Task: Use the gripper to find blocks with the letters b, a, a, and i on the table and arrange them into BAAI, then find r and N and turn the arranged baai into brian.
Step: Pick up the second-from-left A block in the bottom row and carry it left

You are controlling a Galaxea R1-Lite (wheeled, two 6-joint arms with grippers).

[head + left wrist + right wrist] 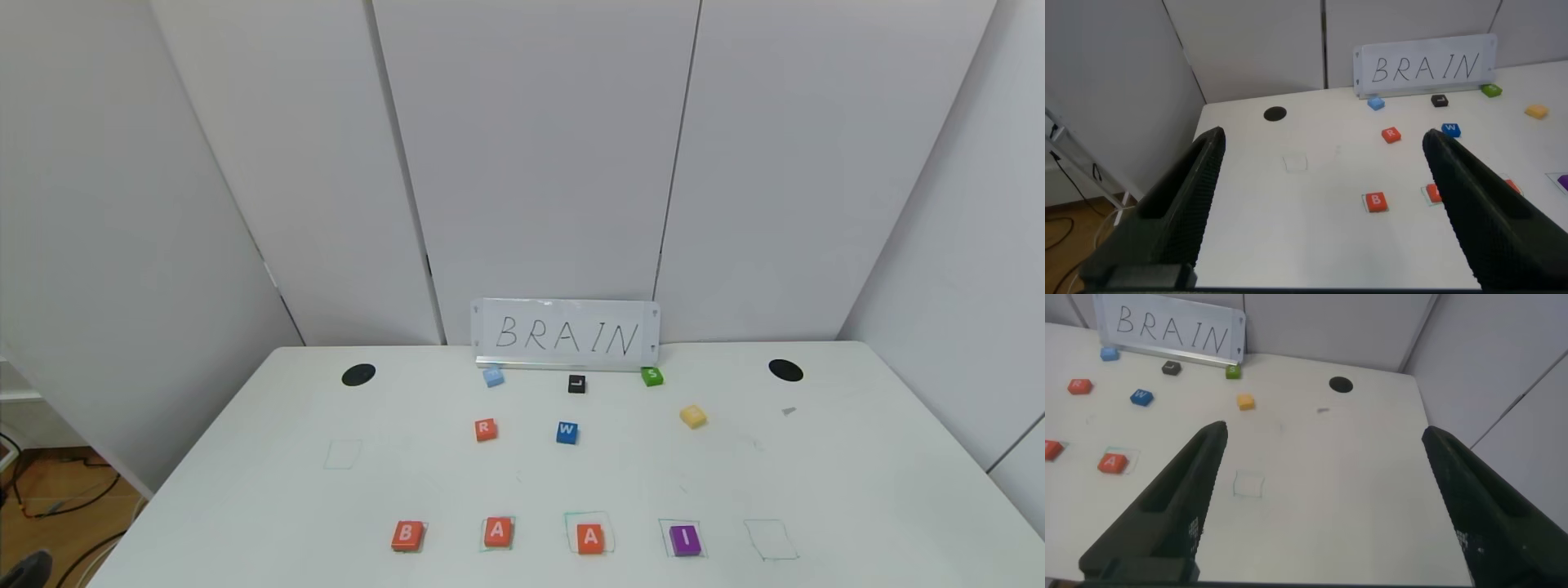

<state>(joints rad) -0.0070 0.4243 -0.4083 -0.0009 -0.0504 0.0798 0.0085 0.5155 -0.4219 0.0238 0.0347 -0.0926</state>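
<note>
Along the near side of the white table [857, 474] four blocks form a row: orange B [406, 536], orange A [498, 532], orange A [590, 538] and purple I [685, 540]. The orange r [486, 429] lies farther back, left of centre. The pale yellow N [693, 416] lies back right. Neither arm shows in the head view. My left gripper [1323, 139] hangs open above the table's left part, with B [1375, 202] and r [1391, 135] beyond it. My right gripper [1326, 433] hangs open over the right part, nothing between its fingers; N [1245, 401] lies ahead.
A BRAIN sign [566, 335] stands at the back edge. In front of it lie a light blue block [493, 376], a black L [576, 384], a green S [651, 376] and a blue W [566, 433]. Two green outlines [771, 540] [343, 454] hold nothing. Black holes [358, 375] [785, 370] sit near the back corners.
</note>
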